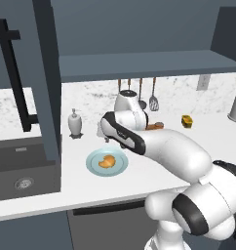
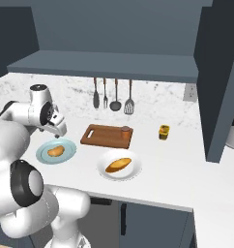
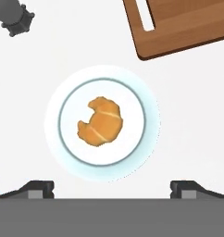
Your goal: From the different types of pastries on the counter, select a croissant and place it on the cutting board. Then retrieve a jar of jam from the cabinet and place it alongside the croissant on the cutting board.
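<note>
1. Two-finger gripper [image 3: 112,187] hangs above the round light-blue plate [image 3: 146,139], jaws wide apart, nothing between them; hand view looks straight down.
2. Small golden-brown crescent croissant [image 3: 101,121] lies at plate centre; the crescent's open notch faces about 10 o'clock in the hand view. Same croissant shows on the plate in the left base view [image 1: 108,161] and right base view [image 2: 55,151].
3. Flat rectangular brown wooden cutting board [image 3: 188,23] sits at 1 o'clock from the plate in the hand view, near but apart, pale slot at its near end. In the right base view a small brown jar-like thing [image 2: 125,130] stands on the board's far-right corner; too small to identify.
4. Elongated orange-golden bread roll on a white dish [image 2: 103,173] is at 3 o'clock from the blue plate in the right base view; not the target.
5. Handling guess: croissant is light, soft, flaky, crushable; plate may be slick, so it could slide. Best hold looks like across the thick middle of the crescent, not the thin tips, with a gentle close.
6. Step in hand: descent for pickup not yet done.
</note>
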